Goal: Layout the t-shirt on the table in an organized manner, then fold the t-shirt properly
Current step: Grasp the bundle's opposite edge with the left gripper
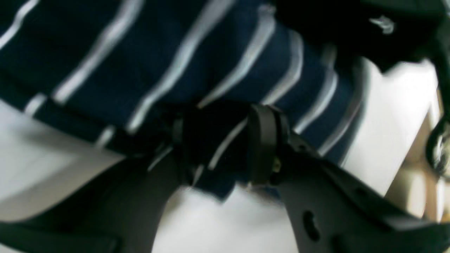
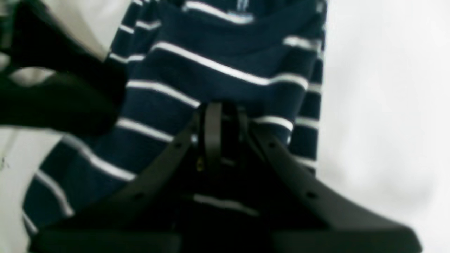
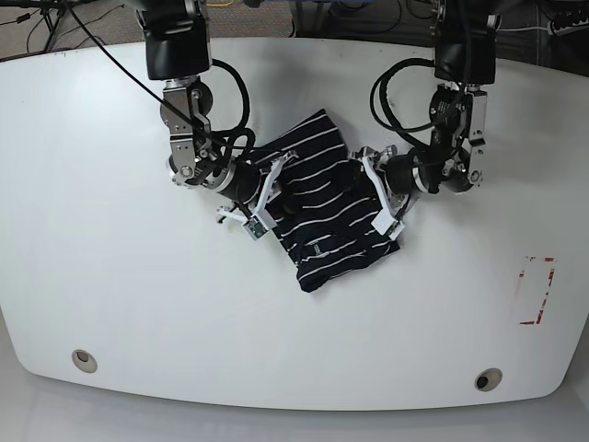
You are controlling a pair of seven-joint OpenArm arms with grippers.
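The dark navy t-shirt (image 3: 327, 207) with thin white stripes lies bunched in the middle of the white table (image 3: 138, 304). My right gripper (image 3: 272, 191) is at the shirt's left edge. In the right wrist view the right gripper (image 2: 225, 128) is shut on a fold of the t-shirt (image 2: 218, 59). My left gripper (image 3: 375, 191) is at the shirt's right edge. In the left wrist view the left gripper (image 1: 221, 144) is open over striped cloth of the t-shirt (image 1: 158, 59), which shows between its fingers. Both wrist views are blurred.
Two round metal grommets (image 3: 84, 360) (image 3: 488, 379) sit near the table's front edge. A red-and-white tape rectangle (image 3: 538, 290) is at the right. Cables hang from both arms above the shirt.
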